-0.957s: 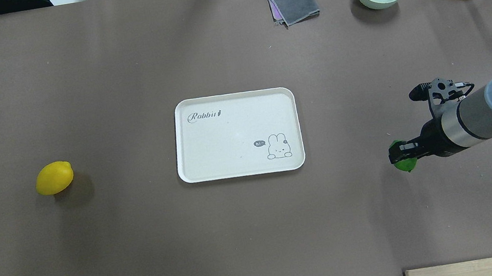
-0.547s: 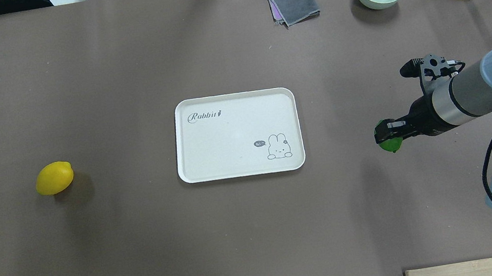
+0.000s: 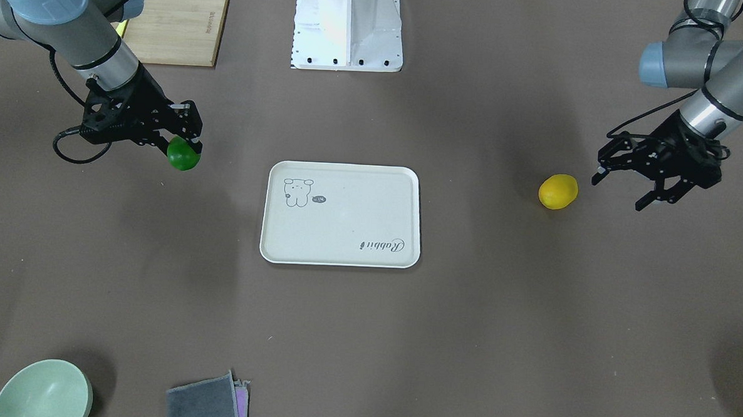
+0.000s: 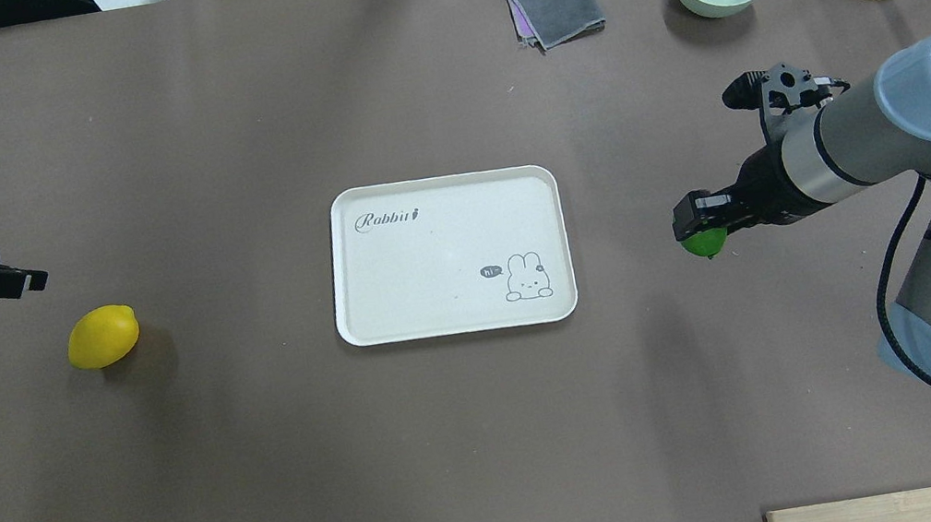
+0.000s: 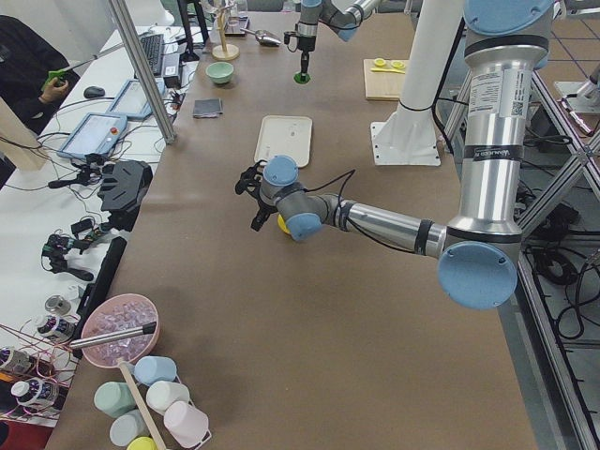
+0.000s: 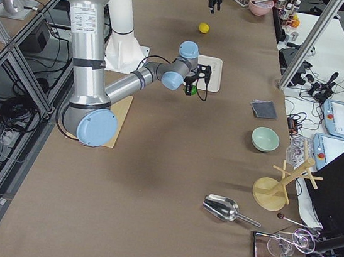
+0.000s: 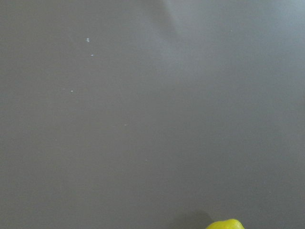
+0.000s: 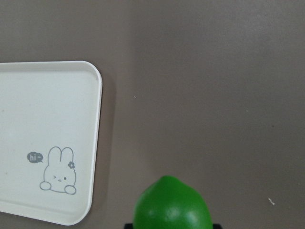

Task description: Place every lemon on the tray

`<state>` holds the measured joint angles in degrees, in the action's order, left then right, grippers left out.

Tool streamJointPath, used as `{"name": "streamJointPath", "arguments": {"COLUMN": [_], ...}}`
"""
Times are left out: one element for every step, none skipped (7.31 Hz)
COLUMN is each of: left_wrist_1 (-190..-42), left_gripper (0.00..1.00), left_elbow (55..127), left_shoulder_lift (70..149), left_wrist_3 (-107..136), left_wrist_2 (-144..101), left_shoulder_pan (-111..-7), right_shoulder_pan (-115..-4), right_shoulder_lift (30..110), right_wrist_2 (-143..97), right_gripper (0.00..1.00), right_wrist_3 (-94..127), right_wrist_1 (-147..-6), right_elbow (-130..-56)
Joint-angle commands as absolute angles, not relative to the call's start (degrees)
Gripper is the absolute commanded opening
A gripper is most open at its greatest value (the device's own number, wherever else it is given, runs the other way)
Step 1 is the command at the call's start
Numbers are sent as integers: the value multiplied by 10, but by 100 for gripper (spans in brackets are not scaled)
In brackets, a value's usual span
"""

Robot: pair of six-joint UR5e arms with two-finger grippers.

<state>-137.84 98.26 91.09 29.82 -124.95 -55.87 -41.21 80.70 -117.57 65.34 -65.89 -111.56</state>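
The right gripper [image 3: 185, 144] has its fingers clamped on the green lemon [image 3: 184, 154]. It looks lifted clear of the table [image 3: 467, 313], well out to the robot's right of the tray [image 3: 345, 229] and not yet over it. The left gripper [image 3: 618, 193] hangs with its fingers spread wide and nothing between them. It is near the yellow lemon [image 3: 558, 191] on the side away from the tray, and the two do not touch. That lemon lies on the table well apart from the tray.

The main risk is probably the grip on the green lemon. The fingers take it high, most of the fruit bulges out below them, and the skin is glossy, so a quick swing toward the tray could let it slip. The tray's rim is low, so an oval fruit released from height could roll off again. On the left side, a finger coming down off-centre could nudge the yellow lemon and set it rolling. Closing on its tapered ends could squeeze it out sideways.

The yellow lemon's long axis runs roughly along the table's length. Its tray-side end is angled a little away from the robot. In the right wrist view the green lemon's narrower end points forward, away from the camera, though its long axis cannot be told for certain
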Motion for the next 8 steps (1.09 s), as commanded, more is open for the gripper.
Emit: {"name": "streamJointPath", "arguments": {"left_wrist_1": [-1412, -1413, -1413, -1414, -1420, -1428, -1440, -1456], "left_gripper": [97, 97, 97, 97, 97, 97, 97, 97], "left_elbow": [981, 981, 979, 969, 962, 946, 929, 917], "left_shoulder_lift": [911, 911, 911, 916, 916, 923, 925, 924], "left_wrist_3": [261, 234, 217, 200, 200, 200, 200, 200], "left_wrist_2": [-1197, -1197, -1196, -1190, -1189, -1189, -1189, -1189], "left_shoulder_pan": [-489, -483, -480, -475, -462, -461, -459, -459], "right_shoulder_pan": [-413, -413, -414, -413, -412, -412, -412, -412], "right_shoulder_lift": [789, 771, 752, 747, 746, 729, 714, 708], "right_wrist_2": [-1171, -1170, -1170, -1167, -1166, -1166, -1166, -1166], "right_gripper": [0, 0, 0, 0, 0, 0, 0, 0], "right_wrist_3": [655, 655, 658, 663, 663, 663, 664, 664], "right_wrist_1": [-661, -661, -661, -661, -661, -661, -661, -661], "right_elbow": [-1112, -1101, -1089, -1086, -1085, -1076, -1061, -1057]}}
